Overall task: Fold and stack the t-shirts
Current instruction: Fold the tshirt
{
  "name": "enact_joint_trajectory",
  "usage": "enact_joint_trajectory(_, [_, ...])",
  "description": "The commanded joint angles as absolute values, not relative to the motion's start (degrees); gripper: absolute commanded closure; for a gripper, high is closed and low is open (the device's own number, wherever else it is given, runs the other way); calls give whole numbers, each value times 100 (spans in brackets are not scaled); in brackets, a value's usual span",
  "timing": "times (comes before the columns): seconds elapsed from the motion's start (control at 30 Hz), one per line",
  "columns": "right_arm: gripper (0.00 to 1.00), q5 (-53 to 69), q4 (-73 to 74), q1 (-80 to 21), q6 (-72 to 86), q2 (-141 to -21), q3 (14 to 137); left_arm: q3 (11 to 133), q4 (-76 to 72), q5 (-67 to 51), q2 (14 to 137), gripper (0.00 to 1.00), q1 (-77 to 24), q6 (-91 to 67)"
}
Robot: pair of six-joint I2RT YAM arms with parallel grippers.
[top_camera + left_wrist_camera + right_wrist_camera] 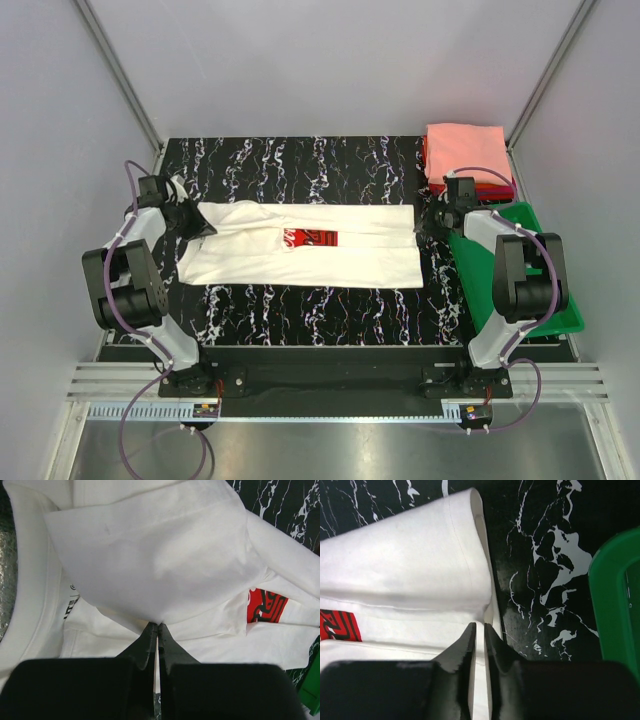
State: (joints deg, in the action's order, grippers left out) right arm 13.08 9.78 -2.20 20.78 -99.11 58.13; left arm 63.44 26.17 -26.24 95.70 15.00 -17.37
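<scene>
T-shirt [300,255], cream-white with a red chest print, lies stretched across your black marbled bench [300,160], its long sides folded inward. Your left tool [158,626] is clenched on a fold of its cloth at the collar end. Your right tool [479,626] sits at the hem end, jaws a slit apart over the fabric; whether it grips cannot be told. Folded t-shirts [465,150], salmon-pink on top, are stacked at the far right corner, just behind the green tray [572,318].
</scene>
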Motion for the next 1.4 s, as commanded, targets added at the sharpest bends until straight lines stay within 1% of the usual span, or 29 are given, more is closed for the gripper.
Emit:
enact_joint_trajectory(0.0, [80, 1310, 1239, -202, 2197, -9783, 5687, 6162, 2637, -2540, 9352, 100, 1538, -1565])
enact_joint_trajectory(0.07, [76, 1248, 1379, -202, 2250, -9598, 5651, 6082, 2672, -2566, 9352, 100, 1538, -1529])
enact_joint_trajectory(0.1, [71, 1222, 1441, -193, 2302, -9528, 5677, 6108, 2707, -2610, 9404, 100, 1538, -1512])
enact_joint_trajectory(0.2, [70, 1160, 1626, -193, 2355, -9317, 5826, 6100, 2821, -2602, 9378, 100, 1503, -1503])
enact_joint_trajectory(0.33, [72, 1405, 1652, -202, 2434, -9342, 6055, 6012, 2847, -2470, 9246, 100, 1450, -1450])
enact_joint_trajectory(0.4, [70, 1441, 1661, -246, 2539, -9439, 6222, 6003, 2865, -2470, 9167, 100, 1441, -1415])
enact_joint_trajectory(0.47, [70, 1153, 1828, -272, 2724, -9588, 6345, 6003, 2900, -2478, 9115, 100, 1415, -1406])
enact_joint_trajectory(0.57, [69, 625, 2100, -299, 3626, -9720, 6425, 5959, 2962, -2391, 9053, 100, 1398, -1354])
enact_joint_trajectory(0.67, [69, 563, 2311, -299, 4042, -9852, 6521, 5968, 2962, -2276, 9009, 100, 1397, -1345])
enact_joint_trajectory(0.8, [70, 527, 2671, -290, 4578, -10299, 6846, 6082, 2971, -2355, 9044, 100, 1398, -1397])
enact_joint_trajectory(1.0, [71, 501, 3164, -299, 5175, -10564, 7137, 6152, 2936, -2469, 9018, 100, 1389, -1476])
enact_joint_trajectory(1.37, [72, 378, 3313, -360, 5432, -10837, 7321, 6082, 2760, -2619, 8991, 100, 1362, -1521])
